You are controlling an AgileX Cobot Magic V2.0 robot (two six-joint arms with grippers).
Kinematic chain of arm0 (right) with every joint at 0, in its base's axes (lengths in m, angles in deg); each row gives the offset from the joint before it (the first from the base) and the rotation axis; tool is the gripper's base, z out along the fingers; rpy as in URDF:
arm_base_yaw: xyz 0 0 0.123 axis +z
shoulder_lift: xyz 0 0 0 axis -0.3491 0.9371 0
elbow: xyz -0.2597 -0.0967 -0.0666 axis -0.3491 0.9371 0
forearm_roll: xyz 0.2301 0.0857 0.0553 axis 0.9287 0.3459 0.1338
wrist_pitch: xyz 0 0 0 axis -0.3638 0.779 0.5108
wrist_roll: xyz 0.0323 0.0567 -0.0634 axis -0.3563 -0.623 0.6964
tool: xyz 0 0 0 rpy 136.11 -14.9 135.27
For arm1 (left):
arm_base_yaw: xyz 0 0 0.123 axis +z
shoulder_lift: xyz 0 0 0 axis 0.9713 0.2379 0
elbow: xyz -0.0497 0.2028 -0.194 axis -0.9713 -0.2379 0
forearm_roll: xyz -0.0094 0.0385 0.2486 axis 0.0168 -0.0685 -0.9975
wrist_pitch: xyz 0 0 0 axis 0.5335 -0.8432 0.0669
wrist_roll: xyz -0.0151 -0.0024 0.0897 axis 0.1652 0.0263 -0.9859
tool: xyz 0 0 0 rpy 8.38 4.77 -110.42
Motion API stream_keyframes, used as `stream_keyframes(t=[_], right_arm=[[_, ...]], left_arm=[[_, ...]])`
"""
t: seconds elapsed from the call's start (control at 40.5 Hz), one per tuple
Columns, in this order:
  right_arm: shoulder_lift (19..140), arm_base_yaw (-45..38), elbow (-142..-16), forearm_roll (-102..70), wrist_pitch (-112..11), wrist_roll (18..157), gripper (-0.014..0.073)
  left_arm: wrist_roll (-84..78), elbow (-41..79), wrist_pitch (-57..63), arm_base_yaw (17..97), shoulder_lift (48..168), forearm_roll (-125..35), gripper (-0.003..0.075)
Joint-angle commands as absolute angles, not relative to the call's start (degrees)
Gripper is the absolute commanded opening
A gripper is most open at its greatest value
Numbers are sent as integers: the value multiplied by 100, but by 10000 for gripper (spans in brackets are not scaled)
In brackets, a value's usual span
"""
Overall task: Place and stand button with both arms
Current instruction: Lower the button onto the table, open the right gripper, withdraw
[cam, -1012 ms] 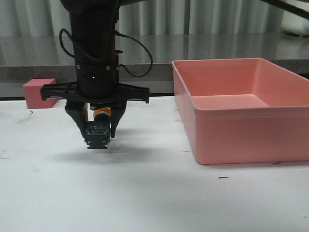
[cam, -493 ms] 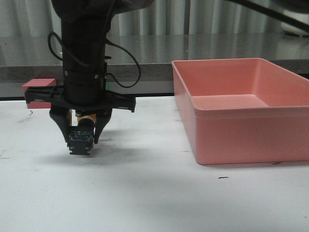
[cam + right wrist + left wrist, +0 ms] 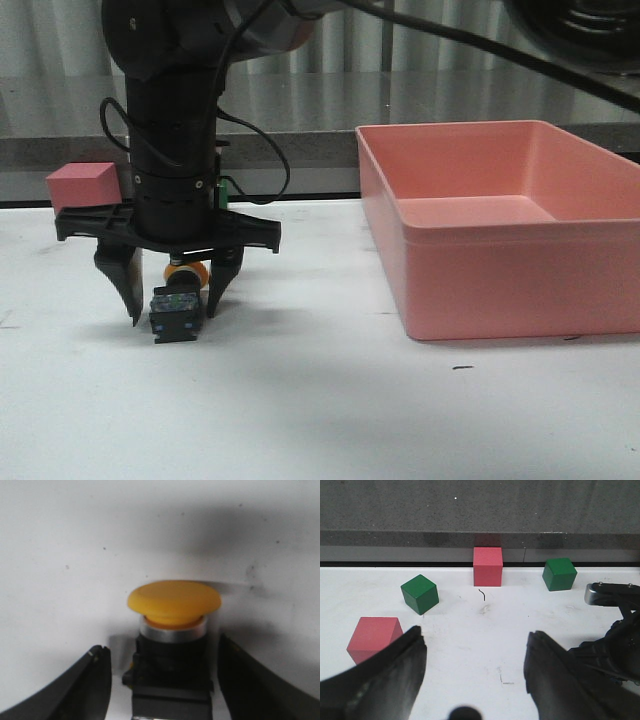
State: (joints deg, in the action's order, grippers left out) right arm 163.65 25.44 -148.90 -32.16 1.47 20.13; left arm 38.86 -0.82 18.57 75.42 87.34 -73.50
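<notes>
The button (image 3: pixel 178 310) lies on its side on the white table, bluish block base toward the front camera and yellow cap toward the back. My right gripper (image 3: pixel 172 298) hangs straight down over it with both jaws spread and clear of it. In the right wrist view the button (image 3: pixel 172 630) sits between the open fingers (image 3: pixel 95 680) with gaps on both sides. My left gripper (image 3: pixel 475 650) is open and empty over bare table. It does not show in the front view.
A large pink bin (image 3: pixel 500 250) stands at the right. A pink cube (image 3: pixel 82 190) sits at the back left. The left wrist view shows two green cubes (image 3: pixel 420 594) (image 3: pixel 559 573), two pink cubes (image 3: pixel 487 566) (image 3: pixel 374 636) and part of the right arm (image 3: pixel 615 640).
My right gripper moved left and down with the button, then opened. The button now rests on the table between the spread jaws.
</notes>
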Motion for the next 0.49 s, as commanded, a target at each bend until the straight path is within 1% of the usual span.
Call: stream_keyframes(t=[0.0, 0.148, 0.247, 0.469], right_arm=[[15790, 2545, -15144, -3310, 153, 1994, 501], [15442, 2545, -15319, -3644, 870, 2088, 501], [15138, 2539, -15386, -3948, 1385, 2605, 501], [14162, 2519, -15364, -3694, 1388, 4245, 501]], left_arm=[[3891, 85, 1440, 7538, 8758, -7311, 417], [3891, 85, 1440, 7538, 8758, -7311, 417], [3891, 85, 1440, 7538, 8758, -7311, 417], [3891, 85, 1440, 7538, 8758, -7311, 417]])
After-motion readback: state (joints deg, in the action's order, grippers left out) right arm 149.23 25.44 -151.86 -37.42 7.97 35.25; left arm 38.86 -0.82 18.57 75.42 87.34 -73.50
